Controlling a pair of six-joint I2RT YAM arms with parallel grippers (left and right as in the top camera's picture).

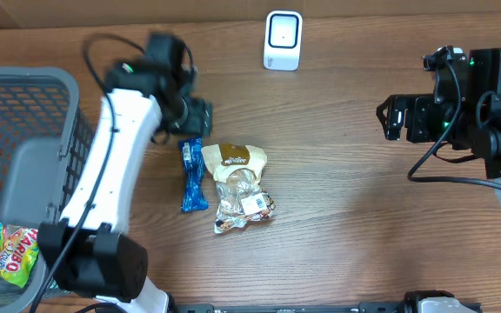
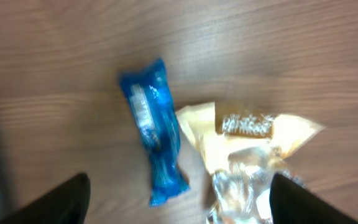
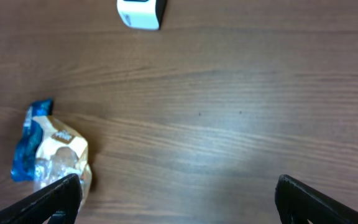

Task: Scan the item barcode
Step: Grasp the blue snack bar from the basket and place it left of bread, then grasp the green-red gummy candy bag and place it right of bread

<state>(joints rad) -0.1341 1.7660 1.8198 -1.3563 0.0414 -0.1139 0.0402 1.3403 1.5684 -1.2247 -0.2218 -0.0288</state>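
**Ana:** What step is the robot on?

**Ben:** I think it is the grab step. The blue packet (image 2: 154,134) lies flat on the table (image 1: 337,226), and nothing holds it. It is on the robot's side of the white scanner (image 1: 283,39), a bit to the left of it.

**Ana:** What is the left gripper (image 2: 179,183) doing?

**Ben:** It is sweeping fast past the packet. Its fingers (image 2: 61,202) are wide apart and empty.

**Ana:** And the other one?

**Ben:** The right gripper (image 3: 178,182) is wide and empty too. It waits far to the right of the scanner.

**Ana:** So what comes next?

**Ben:** My guess is that the left gripper moves on to the left, toward the basket. Then it reaches into the basket, and the packet stays where it is. There is a white patch on the packet, but the picture is too blurry to tell if that is the barcode.

**Ana:** Is anything next to the packet?

**Ben:** Yes, a gold bag (image 1: 237,183). It also lies on the robot's side of the scanner, and it touches the packet along one long side. A finger going down on that side could catch the bag or drag it along.

**Ana:** Anything else around?

**Ben:** A gray basket (image 1: 16,113) sits far to the left of the scanner, with a bright candy bag (image 1: 14,252) inside. Maybe things still to be scanned wait there.
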